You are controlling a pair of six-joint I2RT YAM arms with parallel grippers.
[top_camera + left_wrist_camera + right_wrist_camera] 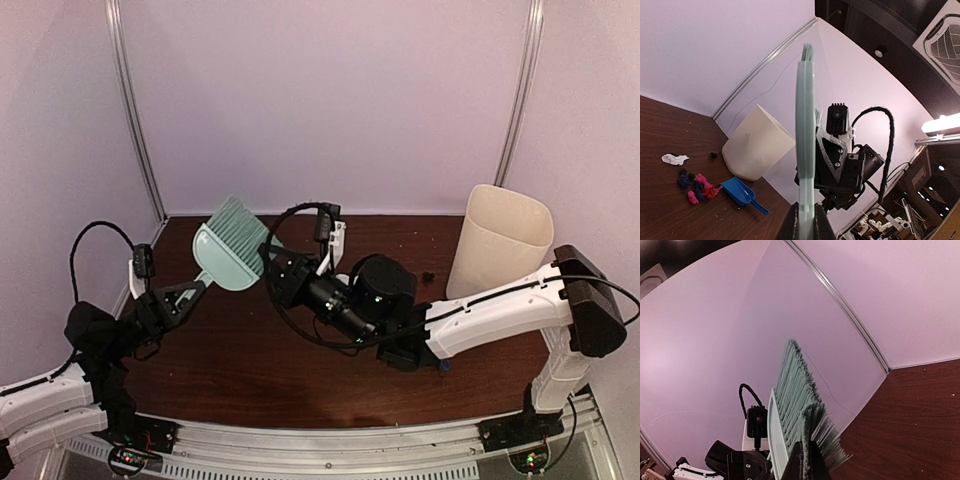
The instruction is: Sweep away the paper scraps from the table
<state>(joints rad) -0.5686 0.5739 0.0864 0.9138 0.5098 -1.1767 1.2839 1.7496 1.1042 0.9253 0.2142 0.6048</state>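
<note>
The left gripper (190,290) is up over the left side of the table (230,375). It is shut tight on the handle of a pale green brush (232,250). In the left wrist view the handle sits squeezed between the two fingers (790,230). The brush is up in the air, not touching the wood, with its bristles pointing toward the back wall (330,100).

The right gripper (272,268) reaches across from the right side and meets the brush at its bristles. In the right wrist view its jaws are closed, and a thin bunch of bristles looks pinched between them.

The paper scraps (695,182) lie on the wood well to the right of the brush, far from both grippers. There is a white one, some dark blue ones and some pink ones, all close together. From the top they are hidden under the right arm. Only one small black bit (428,276) shows there.

A blue dustpan (742,192) lies just beside the scraps. A tall cream bin (500,240) stands near the back-right corner, close behind them.

The walls stand right at the back and left edges. Along the front edge, by the silver rail (350,440), there is bare wood with room to move.
</note>
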